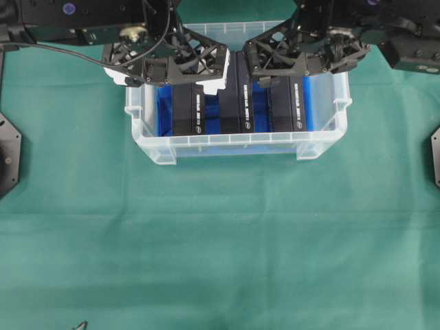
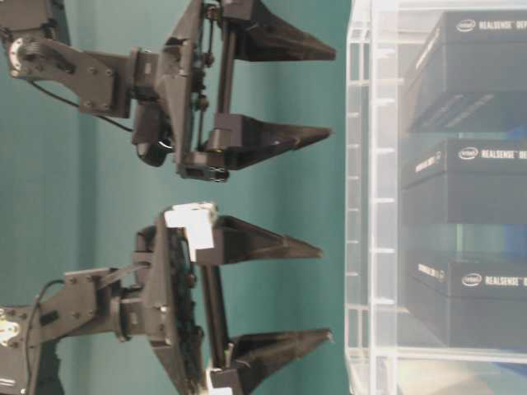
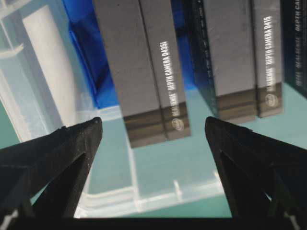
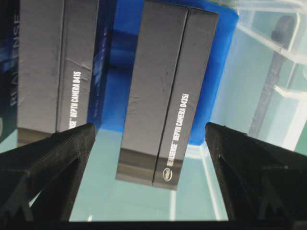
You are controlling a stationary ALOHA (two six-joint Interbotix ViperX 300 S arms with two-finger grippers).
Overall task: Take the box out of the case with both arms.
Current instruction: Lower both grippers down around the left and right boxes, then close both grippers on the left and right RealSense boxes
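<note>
The clear case (image 1: 234,141) holds three black boxes standing on edge on its blue sheet: left box (image 1: 187,110), middle box (image 1: 237,110), right box (image 1: 287,106). My left gripper (image 1: 168,79) hangs open above the left box (image 3: 148,67), which shows between its spread fingers (image 3: 72,143). My right gripper (image 1: 302,69) hangs open over the right box (image 4: 165,91). In the table-level view the left gripper (image 2: 325,292) and right gripper (image 2: 329,92) stop just short of the case's rim (image 2: 362,206). Neither touches a box.
The case stands at the back middle of a green cloth (image 1: 220,240). The middle box (image 3: 240,57) sits close beside the left one. Black arm bases (image 1: 8,155) stand at the table's left and right edges.
</note>
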